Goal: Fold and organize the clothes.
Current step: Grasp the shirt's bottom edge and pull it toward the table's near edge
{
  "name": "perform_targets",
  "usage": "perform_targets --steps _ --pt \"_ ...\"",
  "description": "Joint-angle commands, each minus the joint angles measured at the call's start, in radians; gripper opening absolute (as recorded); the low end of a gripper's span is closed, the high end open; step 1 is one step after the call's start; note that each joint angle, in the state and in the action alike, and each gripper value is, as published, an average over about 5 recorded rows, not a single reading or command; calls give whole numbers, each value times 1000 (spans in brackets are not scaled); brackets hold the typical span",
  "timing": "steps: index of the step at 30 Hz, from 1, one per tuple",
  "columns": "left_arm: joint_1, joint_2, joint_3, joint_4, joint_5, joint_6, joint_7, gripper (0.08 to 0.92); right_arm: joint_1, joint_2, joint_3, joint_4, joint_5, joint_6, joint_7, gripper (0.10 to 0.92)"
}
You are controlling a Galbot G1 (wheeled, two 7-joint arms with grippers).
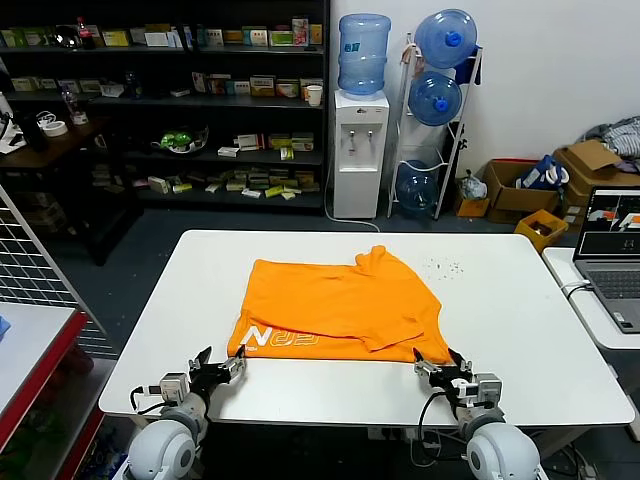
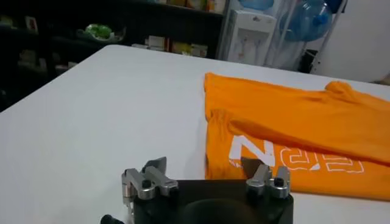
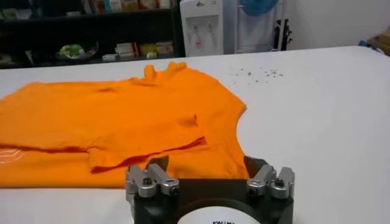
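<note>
The orange T-shirt (image 1: 335, 305) lies partly folded on the white table (image 1: 500, 310), with white lettering (image 1: 283, 338) along its near left edge. It also shows in the left wrist view (image 2: 292, 131) and the right wrist view (image 3: 116, 125). My left gripper (image 1: 222, 368) is open and empty at the shirt's near left corner. My right gripper (image 1: 437, 367) is open and empty at the shirt's near right corner. In both wrist views the jaws stand wide apart with the shirt's edge just beyond them.
A laptop (image 1: 612, 255) sits on a side table at the right. Small dark crumbs (image 1: 443, 267) lie on the table behind the shirt. A water dispenser (image 1: 360, 130), shelves (image 1: 170, 100) and cardboard boxes (image 1: 520, 185) stand beyond the table. A wire rack (image 1: 30, 270) stands at the left.
</note>
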Motion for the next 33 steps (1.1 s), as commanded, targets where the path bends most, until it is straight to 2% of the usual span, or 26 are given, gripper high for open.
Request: perform_targets --steps 1,12,20,23,26,33 --pt "-5 -3 4 27 0 -1 8 758 -12 -8 8 -3 38 -20 9 706" --pt "-5 -3 15 4 -6 -1 7 439 -28 -7 12 22 46 -6 25 385" --pt "42 18 1 -124 -39 9 -35 205 -106 -30 33 129 72 -15 51 160" --pt "85 33 -20 -188 -58 21 -55 128 -176 -44 47 192 77 -22 58 124" --pt "148 48 -42 -243 -68 31 -71 93 -255 -55 66 248 79 -29 64 124" --pt "339 63 -74 -349 -67 36 -96 92 -403 -59 115 329 81 -47 78 124"
